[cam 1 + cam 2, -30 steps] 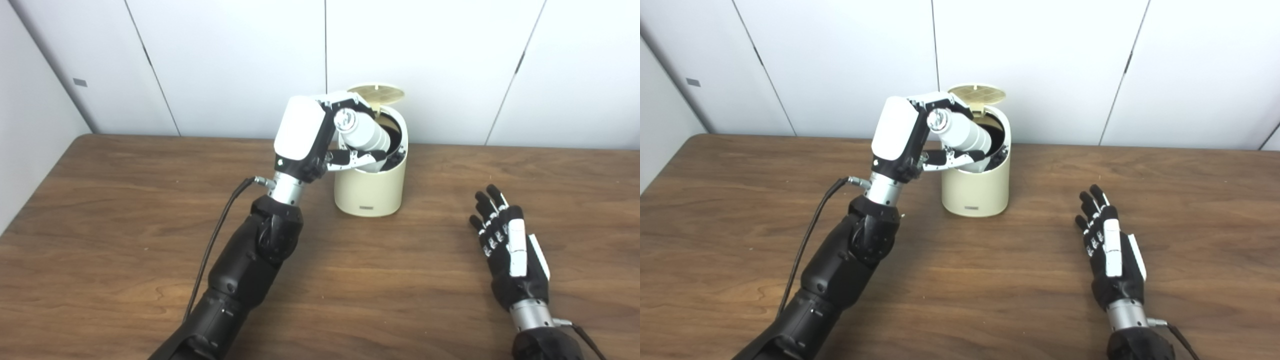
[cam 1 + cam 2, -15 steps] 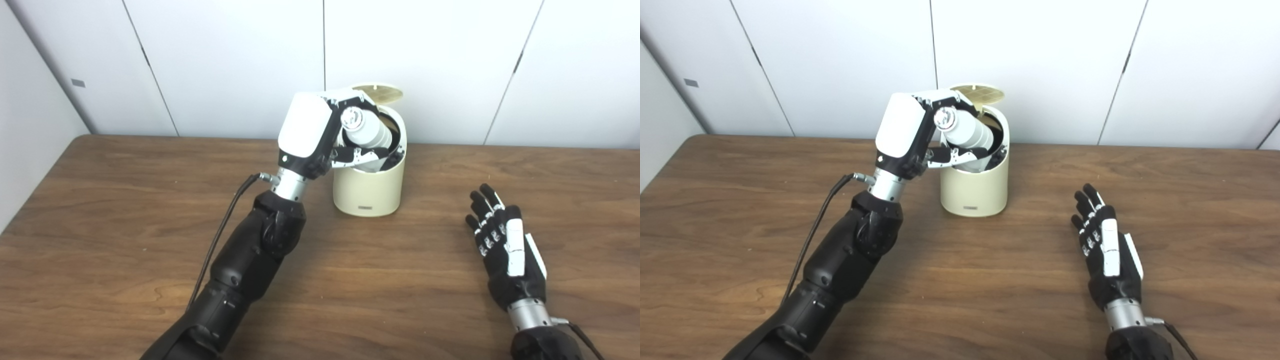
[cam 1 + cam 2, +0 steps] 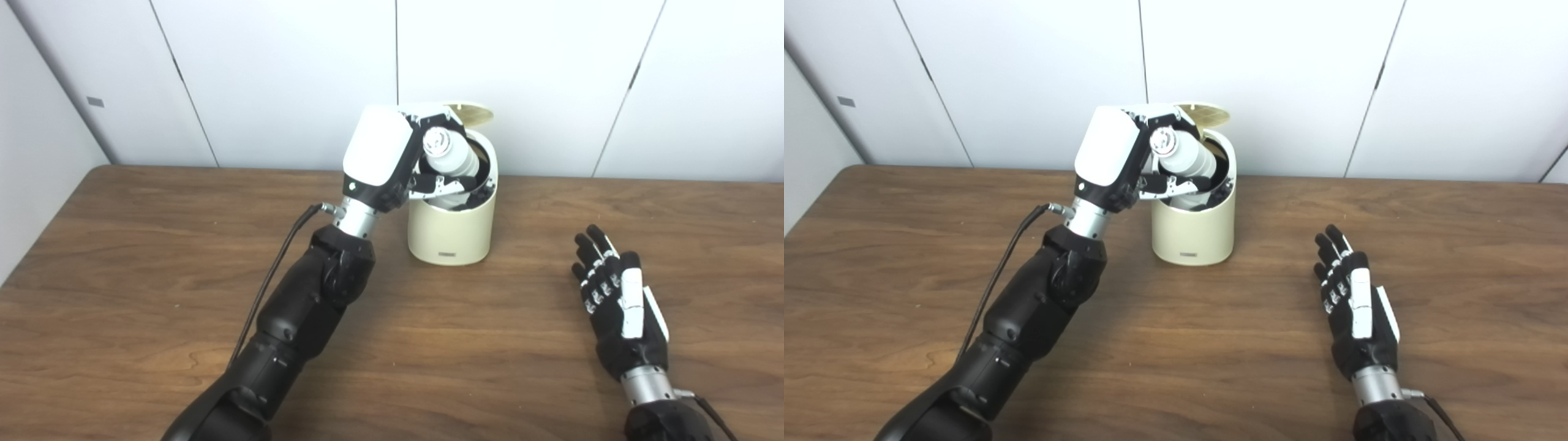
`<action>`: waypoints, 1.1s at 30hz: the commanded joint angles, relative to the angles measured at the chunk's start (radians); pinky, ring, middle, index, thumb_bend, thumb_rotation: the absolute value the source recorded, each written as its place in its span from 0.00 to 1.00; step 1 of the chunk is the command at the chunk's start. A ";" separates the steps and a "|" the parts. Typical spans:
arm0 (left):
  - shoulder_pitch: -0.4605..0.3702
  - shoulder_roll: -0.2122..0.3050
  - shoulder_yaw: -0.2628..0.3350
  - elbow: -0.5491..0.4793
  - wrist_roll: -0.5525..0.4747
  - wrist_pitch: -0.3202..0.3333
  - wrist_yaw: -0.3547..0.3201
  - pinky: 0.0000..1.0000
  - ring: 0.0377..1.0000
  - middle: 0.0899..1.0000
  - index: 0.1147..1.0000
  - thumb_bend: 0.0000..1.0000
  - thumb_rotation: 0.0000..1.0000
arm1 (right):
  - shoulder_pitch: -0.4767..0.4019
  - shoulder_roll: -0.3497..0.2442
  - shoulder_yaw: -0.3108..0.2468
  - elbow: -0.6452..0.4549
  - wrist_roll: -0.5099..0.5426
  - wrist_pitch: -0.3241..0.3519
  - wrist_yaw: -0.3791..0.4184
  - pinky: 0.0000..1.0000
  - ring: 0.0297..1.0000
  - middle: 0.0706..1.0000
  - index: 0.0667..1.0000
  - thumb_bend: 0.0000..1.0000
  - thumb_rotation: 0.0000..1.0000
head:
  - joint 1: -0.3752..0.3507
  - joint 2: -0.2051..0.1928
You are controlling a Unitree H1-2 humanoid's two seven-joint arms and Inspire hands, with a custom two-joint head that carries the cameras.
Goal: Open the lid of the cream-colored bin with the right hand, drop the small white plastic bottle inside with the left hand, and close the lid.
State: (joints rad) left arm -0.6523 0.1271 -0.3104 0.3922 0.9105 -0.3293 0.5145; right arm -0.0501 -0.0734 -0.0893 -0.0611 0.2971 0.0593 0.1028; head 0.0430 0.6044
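Wooden table (image 3: 122,294), white wall panels (image 3: 288,73); left hand (image 3: 392,159) grips bottle (image 3: 450,156), right hand (image 3: 618,306) spread.

I am seeing one cream-colored cylindrical plastic bin (image 3: 452,229), one small white plastic bottle (image 3: 452,158), and one brown wooden table (image 3: 122,294), and showing two hands.

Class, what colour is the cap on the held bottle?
Silver cap, seen best in the left eye view.
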 commanded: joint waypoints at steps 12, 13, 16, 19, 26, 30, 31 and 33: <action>-0.072 0.024 -0.020 0.019 0.022 0.046 0.004 0.32 0.40 0.43 0.42 0.47 0.00 | -0.010 0.000 -0.005 -0.012 0.023 -0.007 0.015 1.00 1.00 0.94 0.92 0.64 0.91 | 0.004 0.003; -0.072 0.025 -0.021 0.020 0.021 0.050 0.001 0.32 0.41 0.43 0.42 0.47 0.00 | -0.011 0.000 -0.006 -0.012 0.025 -0.007 0.017 1.00 1.00 0.94 0.92 0.64 0.91 | 0.004 0.003; -0.072 0.028 -0.029 0.016 0.035 0.071 -0.010 0.31 0.40 0.41 0.43 0.47 0.00 | -0.009 -0.002 -0.006 -0.019 0.031 0.000 0.019 1.00 1.00 0.94 0.93 0.63 0.92 | 0.006 0.007; -0.071 0.031 -0.036 0.006 0.046 0.105 -0.027 0.31 0.40 0.42 0.44 0.47 0.00 | -0.009 -0.002 -0.006 -0.020 0.033 0.004 0.018 1.00 1.00 0.94 0.93 0.63 0.92 | 0.005 0.007; -0.062 0.029 -0.039 -0.015 0.024 0.139 -0.057 0.31 0.40 0.41 0.44 0.47 0.00 | -0.007 -0.005 -0.007 -0.022 0.034 0.007 0.017 1.00 1.00 0.93 0.93 0.64 0.92 | 0.008 0.008; -0.056 0.029 -0.040 -0.019 0.012 0.137 -0.065 0.32 0.41 0.42 0.46 0.48 0.00 | -0.012 -0.004 -0.006 -0.016 0.028 0.005 0.014 1.00 1.00 0.92 0.93 0.64 0.92 | 0.010 0.007; -0.054 0.030 -0.040 -0.023 0.011 0.138 -0.071 0.32 0.41 0.42 0.46 0.48 0.00 | -0.013 -0.006 -0.005 -0.015 0.023 0.005 0.015 1.00 1.00 0.92 0.93 0.63 0.92 | 0.010 0.006; -0.050 0.032 -0.039 -0.030 0.009 0.142 -0.080 0.33 0.43 0.42 0.45 0.48 0.00 | -0.015 -0.008 -0.003 -0.012 0.017 0.005 0.014 1.00 0.99 0.92 0.92 0.63 0.94 | 0.007 0.006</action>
State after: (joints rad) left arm -0.6662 0.1507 -0.3528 0.4019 0.9246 -0.1915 0.4301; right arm -0.0511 -0.0774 -0.0921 -0.0620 0.3177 0.0695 0.1082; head 0.0491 0.6105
